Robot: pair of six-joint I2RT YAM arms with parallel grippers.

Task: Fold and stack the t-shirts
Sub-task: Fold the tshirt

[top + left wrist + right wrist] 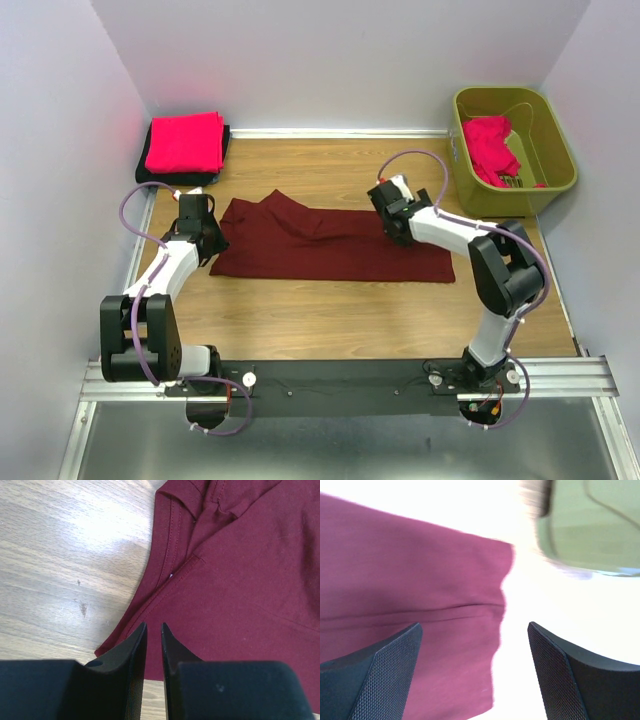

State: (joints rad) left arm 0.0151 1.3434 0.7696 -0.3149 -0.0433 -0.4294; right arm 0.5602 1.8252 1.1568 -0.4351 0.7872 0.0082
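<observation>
A dark maroon t-shirt (330,245) lies spread flat across the middle of the table, folded into a long strip. My left gripper (211,254) hovers at its left end, near the corner. In the left wrist view that gripper (154,626) has its fingertips only a narrow slit apart, with nothing between them and the maroon cloth (240,590) beneath. My right gripper (394,228) is over the strip's right part. Seen from the right wrist, it (475,630) stands wide open and empty above the shirt's edge (410,580). A folded pinkish-red t-shirt (185,143) rests on a black one (222,155) at the back left.
An olive-green bin (556,172) stands at the back right with a crumpled pinkish-red shirt (489,147) inside; its wall (590,525) shows in the right wrist view. Bare wood (65,555) lies left of the maroon shirt. White walls close in the table.
</observation>
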